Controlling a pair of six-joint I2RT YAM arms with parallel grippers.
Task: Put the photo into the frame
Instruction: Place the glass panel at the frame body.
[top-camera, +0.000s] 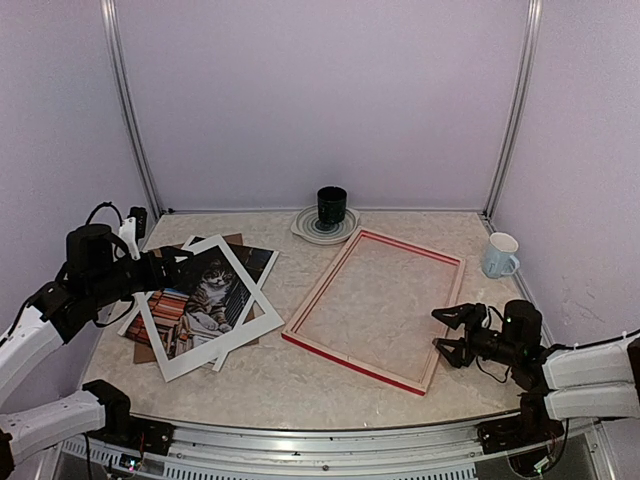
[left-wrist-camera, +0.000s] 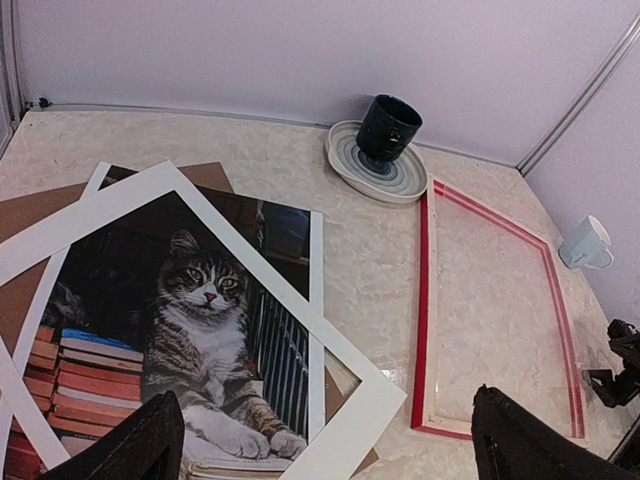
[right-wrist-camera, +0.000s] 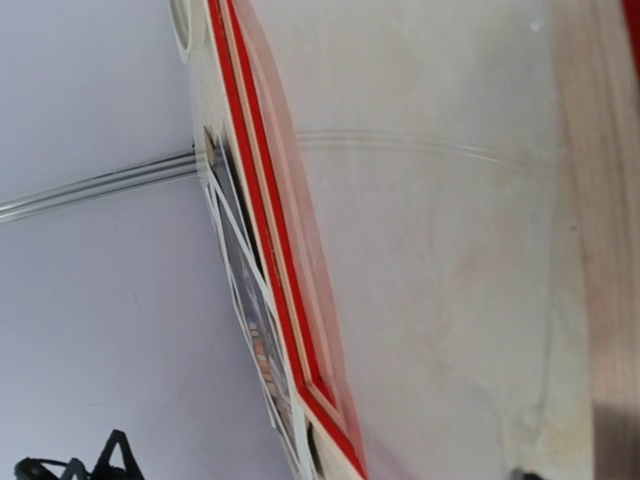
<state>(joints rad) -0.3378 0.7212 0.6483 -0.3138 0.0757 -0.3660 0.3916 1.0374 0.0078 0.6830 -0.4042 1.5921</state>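
Note:
The photo (top-camera: 208, 292), a grey tabby cat with stacked books, lies flat at the table's left. A white mat (top-camera: 200, 362) rests askew on top of it. In the left wrist view the photo (left-wrist-camera: 195, 320) fills the lower left, crossed by the mat (left-wrist-camera: 290, 288). The red frame (top-camera: 350, 362) lies flat at centre right, with only the tabletop showing inside it. My left gripper (top-camera: 178, 262) hovers open over the photo's far left part, its fingertips (left-wrist-camera: 140, 450) spread wide. My right gripper (top-camera: 438, 331) is open at the frame's right rail, near the frame's near corner. The right wrist view shows the frame (right-wrist-camera: 268, 260) edge-on.
A dark mug (top-camera: 331, 206) stands on a striped saucer (top-camera: 306, 229) at the back centre. A light blue mug (top-camera: 500, 254) sits at the back right. Brown cardboard (left-wrist-camera: 30, 210) lies under the photo and mat. Lilac walls close in the back and both sides.

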